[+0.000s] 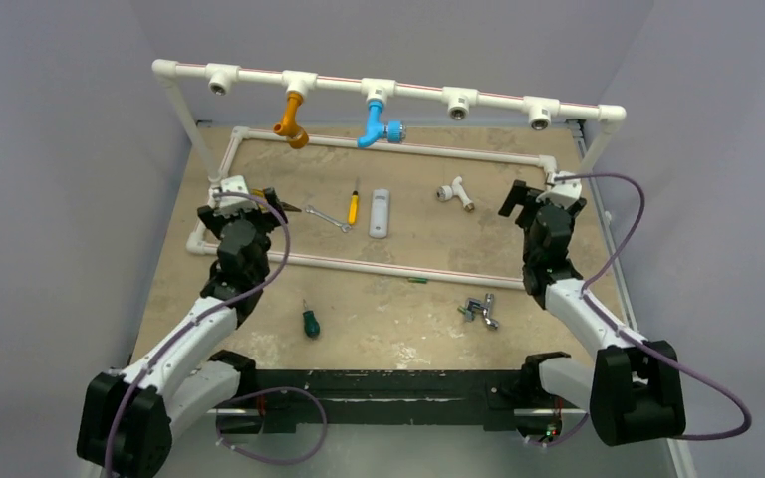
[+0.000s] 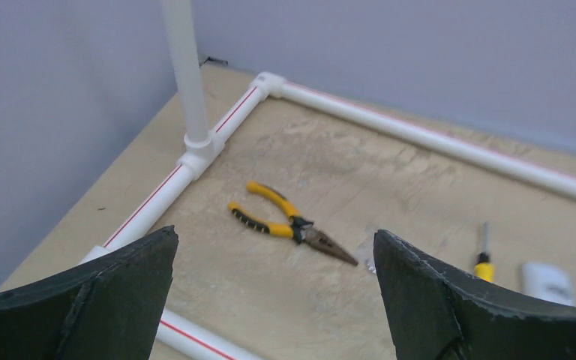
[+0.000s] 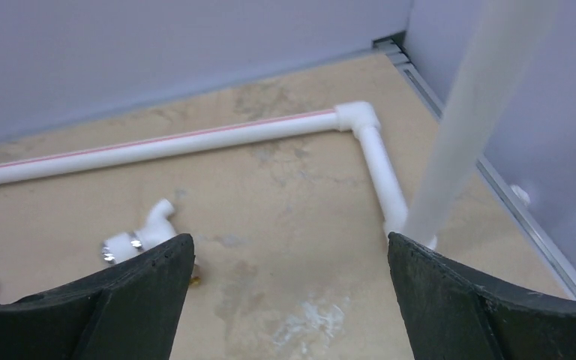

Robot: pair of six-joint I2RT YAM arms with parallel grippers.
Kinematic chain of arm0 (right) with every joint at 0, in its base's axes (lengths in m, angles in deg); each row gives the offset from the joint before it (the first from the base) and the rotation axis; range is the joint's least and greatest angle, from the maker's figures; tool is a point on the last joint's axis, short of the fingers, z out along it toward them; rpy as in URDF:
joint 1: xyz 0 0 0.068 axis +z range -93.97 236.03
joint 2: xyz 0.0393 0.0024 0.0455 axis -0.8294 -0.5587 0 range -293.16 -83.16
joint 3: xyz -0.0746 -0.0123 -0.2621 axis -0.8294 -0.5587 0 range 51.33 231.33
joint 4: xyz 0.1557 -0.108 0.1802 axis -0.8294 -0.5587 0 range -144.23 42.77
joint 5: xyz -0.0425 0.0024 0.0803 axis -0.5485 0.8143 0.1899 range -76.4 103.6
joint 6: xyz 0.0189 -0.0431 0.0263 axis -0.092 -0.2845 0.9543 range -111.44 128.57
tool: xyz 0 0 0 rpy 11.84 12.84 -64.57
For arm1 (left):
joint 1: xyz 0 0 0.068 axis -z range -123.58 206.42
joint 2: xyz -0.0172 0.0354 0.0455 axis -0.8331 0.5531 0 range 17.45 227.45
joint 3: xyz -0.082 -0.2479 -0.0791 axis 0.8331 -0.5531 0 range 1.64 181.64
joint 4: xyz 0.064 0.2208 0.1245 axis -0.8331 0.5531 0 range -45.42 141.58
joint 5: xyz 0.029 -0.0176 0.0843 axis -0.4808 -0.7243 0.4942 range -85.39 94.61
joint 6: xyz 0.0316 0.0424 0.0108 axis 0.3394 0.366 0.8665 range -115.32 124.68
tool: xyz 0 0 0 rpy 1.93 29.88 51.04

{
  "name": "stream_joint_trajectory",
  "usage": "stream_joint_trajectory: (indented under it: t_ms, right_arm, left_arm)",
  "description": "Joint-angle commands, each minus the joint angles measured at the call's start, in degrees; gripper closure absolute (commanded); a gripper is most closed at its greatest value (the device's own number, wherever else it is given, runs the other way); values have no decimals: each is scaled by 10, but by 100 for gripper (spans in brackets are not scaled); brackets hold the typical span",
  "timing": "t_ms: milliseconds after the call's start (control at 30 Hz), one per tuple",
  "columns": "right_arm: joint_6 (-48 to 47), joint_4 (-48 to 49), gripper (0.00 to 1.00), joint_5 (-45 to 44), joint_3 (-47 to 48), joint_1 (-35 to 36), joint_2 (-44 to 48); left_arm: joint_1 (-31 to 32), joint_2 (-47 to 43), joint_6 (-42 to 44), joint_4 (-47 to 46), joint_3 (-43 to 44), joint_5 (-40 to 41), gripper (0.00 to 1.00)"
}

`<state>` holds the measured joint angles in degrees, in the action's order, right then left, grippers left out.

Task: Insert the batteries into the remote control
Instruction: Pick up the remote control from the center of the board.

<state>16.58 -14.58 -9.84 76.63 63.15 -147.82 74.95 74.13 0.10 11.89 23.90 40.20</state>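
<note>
Left gripper & right gripper both gape wide, holding nothing; remote control lies mid-desk, untouched.

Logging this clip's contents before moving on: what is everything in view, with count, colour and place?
pipe frame: one, white, on the table, raised rail at the far side
orange fitting: one, hanging from the rail
blue fitting: one, hanging from the rail
pliers: one, yellow handles, far left
wrench: one, silver, left of centre
yellow screwdriver: one, beside the remote
remote control: one, white, centre
pipe tee: one, white, right of the remote
battery: one seen, green, by the front pipe
green screwdriver: one, near left
metal clamp: one, silver, near right
left gripper: black, open, empty
right gripper: black, open, empty
</note>
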Motion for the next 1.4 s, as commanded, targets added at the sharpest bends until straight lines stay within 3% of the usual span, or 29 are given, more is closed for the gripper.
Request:
stream_joint_trajectory:
  t_ms: [0, 133, 267, 400, 567, 967, 1367]
  right_arm:
    - [35, -177, 1, 76, 82, 31, 7]
    - [65, -165, 1, 52, 85, 139, -12]
    - [131, -190, 3, 47, 150, 234, -107]
    - [211, -187, 16, 79, 229, 280, -212]
    - [246, -218, 17, 56, 346, 338, -360]
    - [341, -392, 14, -120, 522, 396, -525]
    - [319, -512, 27, -156, 622, 413, -603]
  left_arm:
    - [1, -65, -192, 358, 138, 4, 0]
    - [0, -103, -282, 465, 163, -62, 0]
    - [0, -138, -328, 550, 180, -130, 0]
    - [0, -174, -350, 624, 191, -185, 0]
    - [1, -219, -359, 674, 182, -237, 0]
    - [1, -260, -350, 723, 169, -284, 0]
    - [1, -268, -364, 704, 161, -295, 0]
